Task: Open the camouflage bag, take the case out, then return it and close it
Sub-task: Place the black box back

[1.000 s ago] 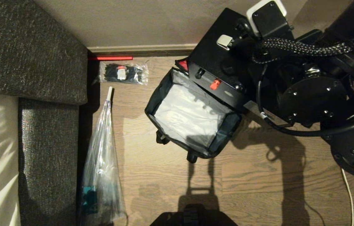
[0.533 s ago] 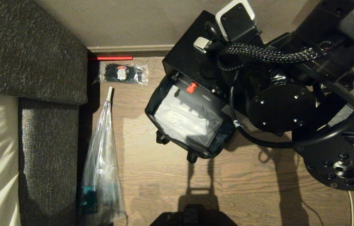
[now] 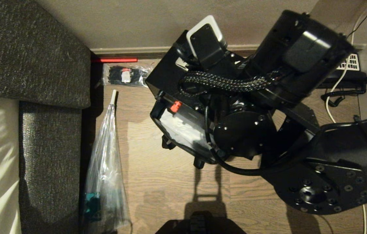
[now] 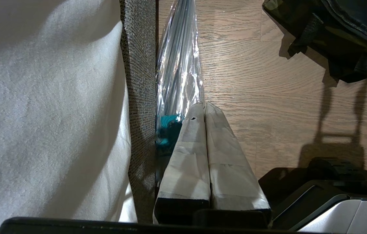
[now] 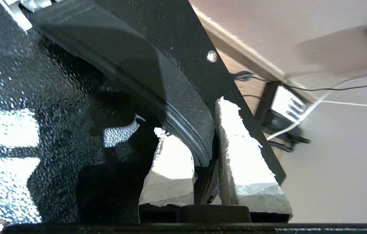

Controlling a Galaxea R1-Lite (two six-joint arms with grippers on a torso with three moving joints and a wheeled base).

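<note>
- Right gripper (image 5: 203, 149) has its jaws clamped on the handle of the case (image 3: 165, 73), one taped finger (image 5: 173, 162) each side. Left gripper (image 4: 205, 107) has its jaws pressed together on nothing, low beside the sofa (image 4: 139, 65).
- One long clear plastic umbrella, folded, on the floor, a teal patch on it.
- One camouflage bag (image 3: 157, 113), lid open, silvery interior showing; the case hangs tilted over its far side.
- One small clear bag (image 3: 126, 75) of black bits by the wall.
</note>
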